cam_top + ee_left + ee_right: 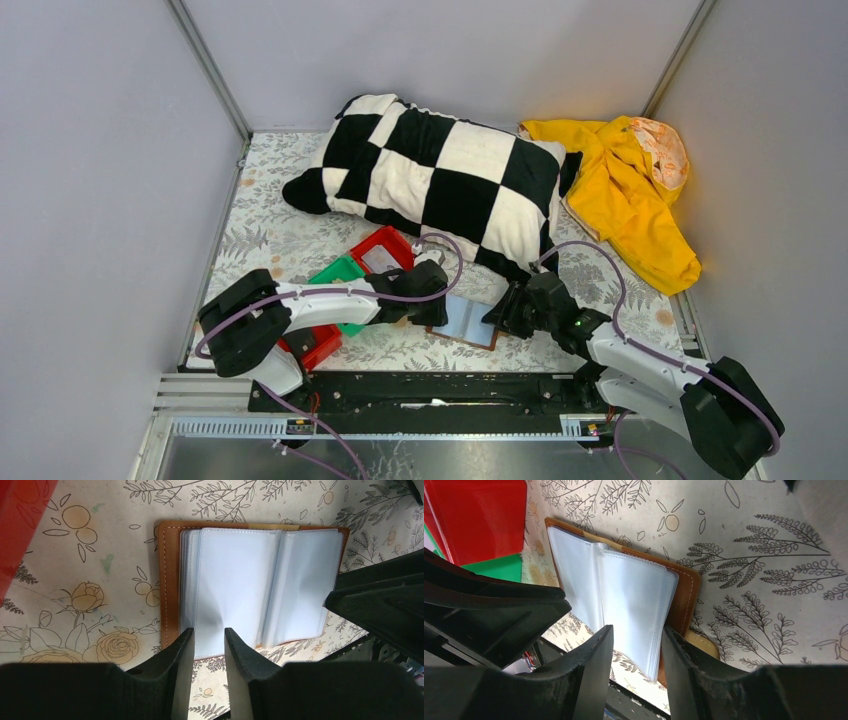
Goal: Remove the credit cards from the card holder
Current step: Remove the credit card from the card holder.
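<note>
On the flowery surface, near the middle, the card holder lies open, the left pincer and the right pincer each half spread around its clear pages, and no card seems out yet.

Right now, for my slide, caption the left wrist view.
Left claw, jaws apart, poised at the open card holder on floral tabletop.

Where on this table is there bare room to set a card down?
Bare cloth: back left, between checkered pillow and green bin; front right, between yellow garment and right arm. Crowded: near-edge centre, left gripper and right gripper flanking the card holder.
</note>
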Robot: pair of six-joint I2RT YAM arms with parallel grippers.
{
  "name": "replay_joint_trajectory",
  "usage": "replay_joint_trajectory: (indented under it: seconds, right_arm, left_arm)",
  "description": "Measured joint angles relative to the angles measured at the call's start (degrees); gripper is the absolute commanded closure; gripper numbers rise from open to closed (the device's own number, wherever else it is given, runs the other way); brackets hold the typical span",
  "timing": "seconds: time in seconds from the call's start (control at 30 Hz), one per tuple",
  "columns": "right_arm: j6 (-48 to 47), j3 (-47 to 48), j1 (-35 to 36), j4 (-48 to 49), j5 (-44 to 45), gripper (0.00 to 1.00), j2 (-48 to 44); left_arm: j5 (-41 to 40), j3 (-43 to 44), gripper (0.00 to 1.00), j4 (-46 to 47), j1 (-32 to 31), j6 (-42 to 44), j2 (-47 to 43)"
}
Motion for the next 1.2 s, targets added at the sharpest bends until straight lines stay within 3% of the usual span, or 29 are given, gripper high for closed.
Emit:
replay_joint_trajectory:
  seconds: [0.2, 0.57, 0.9, 1.2]
  right_arm:
    - [0.0, -0.28, 0.0, 1.97, -0.5, 0.58, 0.98]
    - [0.13, -0.28, 0.0, 2.47, -0.7, 0.92, 1.18]
    - [-0.22, -0.11, 0.02, 3.37, -0.9, 0.95, 3.63]
    - [-4.39, 6.19, 0.66, -6.47, 3.37, 0.97, 4.11]
  left_arm:
    - [0.26, -0.02, 0.67, 0.61, 0.02, 0.0, 0.11]
    - [0.52, -0.02, 0.68, 1.14, 0.04, 0.02, 0.35]
    - [0.98, -0.02, 0.67, 1.31, 0.04, 0.04, 0.35]
    - [3.74, 0.09, 0.66, 2.32, 0.02, 0.0, 0.79]
